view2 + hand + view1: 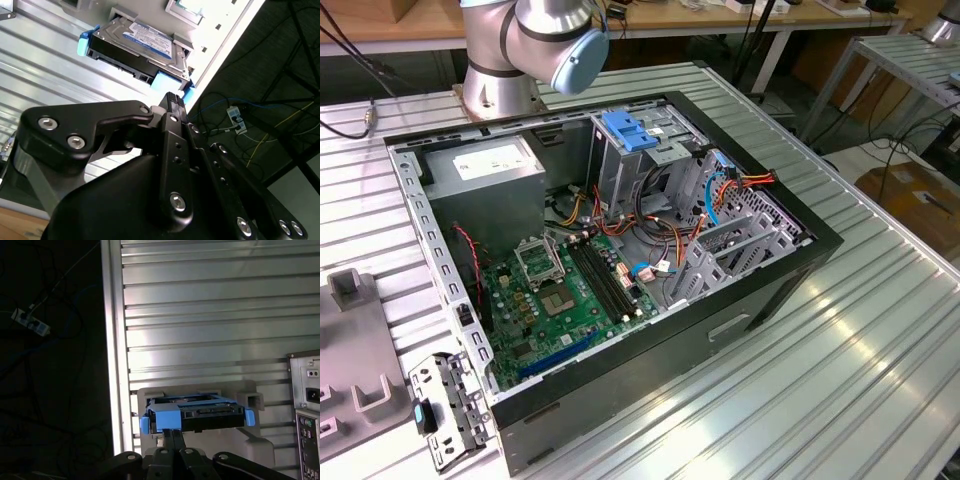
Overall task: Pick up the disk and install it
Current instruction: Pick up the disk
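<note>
The disk (pixel 142 42), clipped in blue rails (pixel 82 44), sits in a grey holder (pixel 240 442) at the bench (pixel 200 315) edge. The end effector (pixel 173 434) hovers just beside its near end, fingers drawn together, gripping nothing.

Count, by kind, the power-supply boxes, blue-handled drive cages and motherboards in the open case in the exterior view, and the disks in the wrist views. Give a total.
power-supply box: 1
blue-handled drive cage: 1
motherboard: 1
disk: 1
Total: 4
</note>
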`<state>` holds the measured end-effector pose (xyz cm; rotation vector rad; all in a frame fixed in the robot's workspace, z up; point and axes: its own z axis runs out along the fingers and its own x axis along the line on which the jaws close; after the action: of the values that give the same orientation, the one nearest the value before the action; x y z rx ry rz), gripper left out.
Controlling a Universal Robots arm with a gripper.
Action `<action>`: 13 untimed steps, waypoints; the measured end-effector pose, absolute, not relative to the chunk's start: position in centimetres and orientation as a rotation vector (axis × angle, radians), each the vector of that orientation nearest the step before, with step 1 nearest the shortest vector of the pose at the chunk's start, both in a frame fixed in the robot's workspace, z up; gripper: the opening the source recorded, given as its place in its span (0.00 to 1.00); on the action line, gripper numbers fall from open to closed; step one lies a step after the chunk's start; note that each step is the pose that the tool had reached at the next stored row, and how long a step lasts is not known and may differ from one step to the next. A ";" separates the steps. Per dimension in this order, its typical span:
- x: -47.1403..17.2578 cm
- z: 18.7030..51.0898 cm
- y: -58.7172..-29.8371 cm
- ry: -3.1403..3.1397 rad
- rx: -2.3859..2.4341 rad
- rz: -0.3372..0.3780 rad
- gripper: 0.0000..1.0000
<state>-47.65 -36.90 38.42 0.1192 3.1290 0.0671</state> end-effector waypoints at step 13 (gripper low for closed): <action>-47.7 38.4 -36.9 3.132 0.029 0.067 0.11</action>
<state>-47.66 -36.90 38.42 0.0287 3.1324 0.0674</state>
